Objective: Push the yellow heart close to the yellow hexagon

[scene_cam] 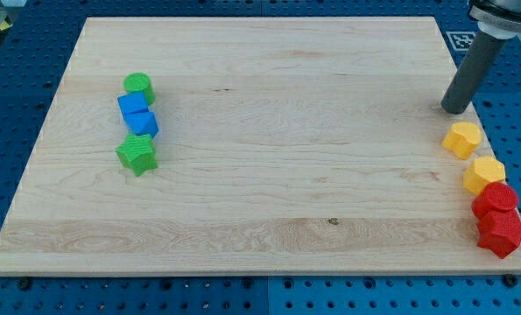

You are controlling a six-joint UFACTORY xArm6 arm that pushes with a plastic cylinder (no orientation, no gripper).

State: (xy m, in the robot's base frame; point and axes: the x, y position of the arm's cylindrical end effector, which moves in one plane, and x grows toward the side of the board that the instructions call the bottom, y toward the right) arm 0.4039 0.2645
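Observation:
The yellow heart [462,139] lies at the board's right edge. The yellow hexagon [484,175] lies just below and to the right of it, with a narrow gap between them. My tip [455,109] stands on the board just above the heart, a little apart from it. The rod rises from the tip toward the view's top right.
Two red blocks [496,199] [503,233] sit below the hexagon, the upper one touching it. At the left, a green cylinder [138,87], two blue blocks [131,105] [143,122] and a green star [137,155] form a column. The wooden board [260,175] lies on a blue perforated table.

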